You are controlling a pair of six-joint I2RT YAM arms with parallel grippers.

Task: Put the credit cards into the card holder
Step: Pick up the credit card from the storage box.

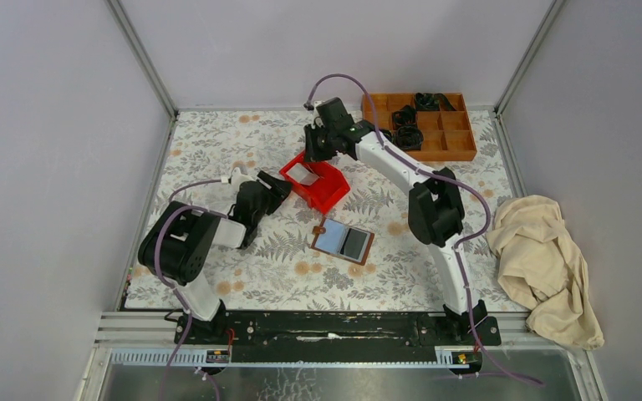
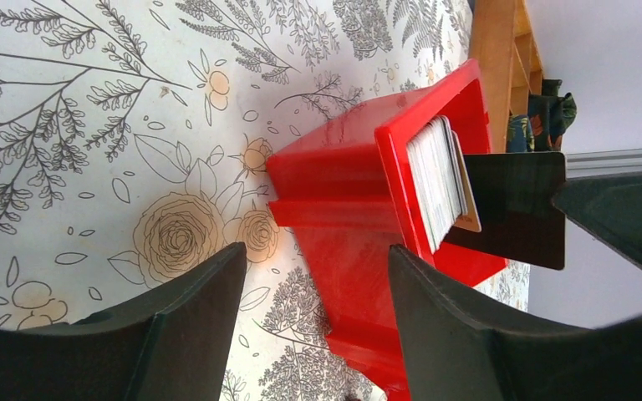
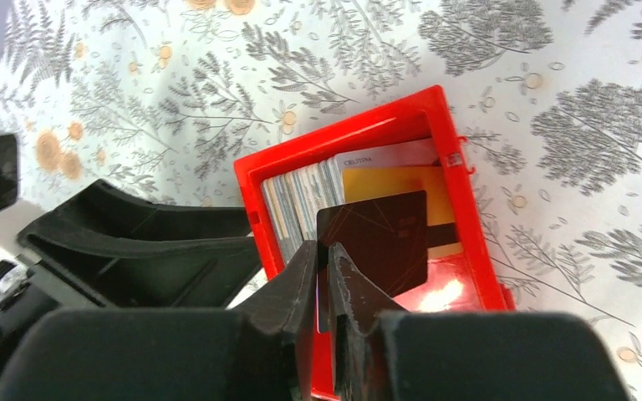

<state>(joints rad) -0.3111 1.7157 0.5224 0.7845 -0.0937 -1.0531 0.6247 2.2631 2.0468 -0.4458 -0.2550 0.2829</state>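
Two arms meet at the red bin [image 3: 471,242] near the tabletop's [image 1: 259,276] centre. The right arm [image 1: 401,167] stretches far forward, right gripper [image 3: 324,251] pinching a dark card [image 3: 380,238] above the bin's stacked cards [image 3: 301,205]. The left arm [image 1: 185,242] folds low, left gripper [image 2: 316,255] open, facing the bin. The card holder [image 1: 343,241] lies open between centre and near edge.

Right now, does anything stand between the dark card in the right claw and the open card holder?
The red bin's near part does. The right claw pinches the dark card over the red bin; the card holder lies open just nearer, with the bin's near part and patterned cloth between. The left claw is at the bin's left.
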